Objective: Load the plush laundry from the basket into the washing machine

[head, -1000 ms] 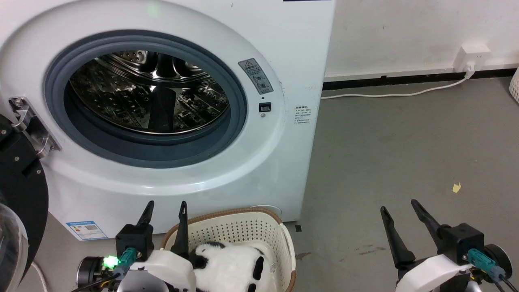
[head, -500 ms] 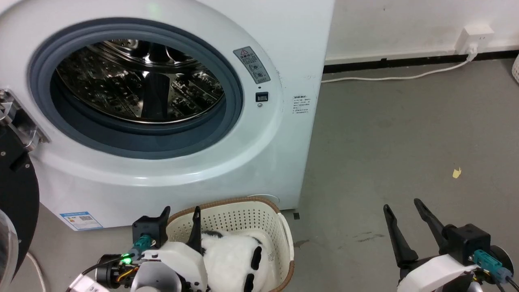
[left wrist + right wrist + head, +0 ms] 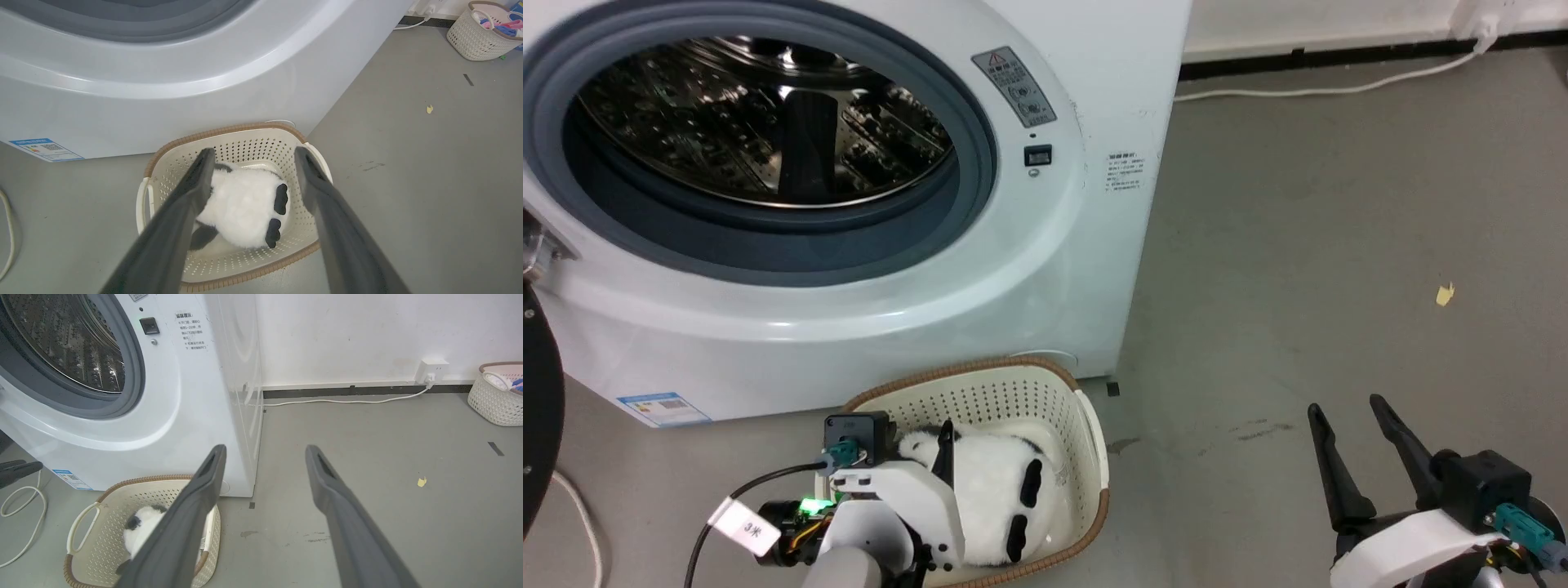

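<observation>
Plush laundry [image 3: 990, 488] half behind left arm [image 3: 915, 506]; sticker [image 3: 1125, 171] print illegible

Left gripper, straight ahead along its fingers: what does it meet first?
Most likely the plush laundry, lying in the basket between the fingers of the open left gripper in the wrist view. Depth is unclear; the basket's far wall sits just beyond.

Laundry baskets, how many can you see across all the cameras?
2. One basket sits right in front of the washing machine, holding the plush panda. A second basket stands farther off by the wall, with clothes inside. More may be hidden out of frame.
</observation>
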